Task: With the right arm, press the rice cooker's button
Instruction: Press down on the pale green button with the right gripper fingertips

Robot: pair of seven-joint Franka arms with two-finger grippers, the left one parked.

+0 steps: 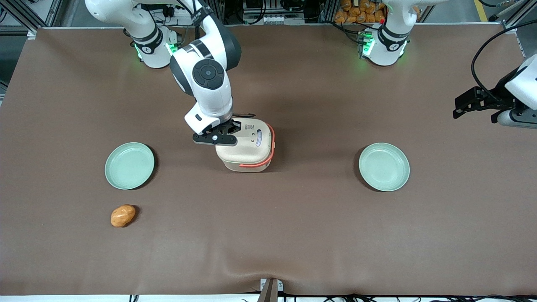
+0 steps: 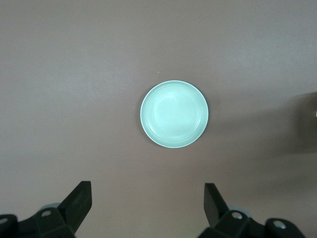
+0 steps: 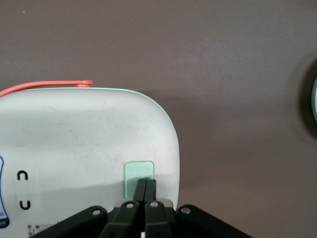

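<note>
End effector (image 3: pixel 146 187), fingers together, touches rice cooker (image 3: pixel 84 148) button (image 3: pixel 138 173).

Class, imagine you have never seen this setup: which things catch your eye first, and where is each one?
The right arm reaches down mid-table, its gripper shut, fingertips on the pale green button atop the cream rice cooker. Two mint-green plates flank the cooker: one toward the working arm's end, one toward the parked arm's end. An orange bread roll lies nearer the front camera than the first plate.
</note>
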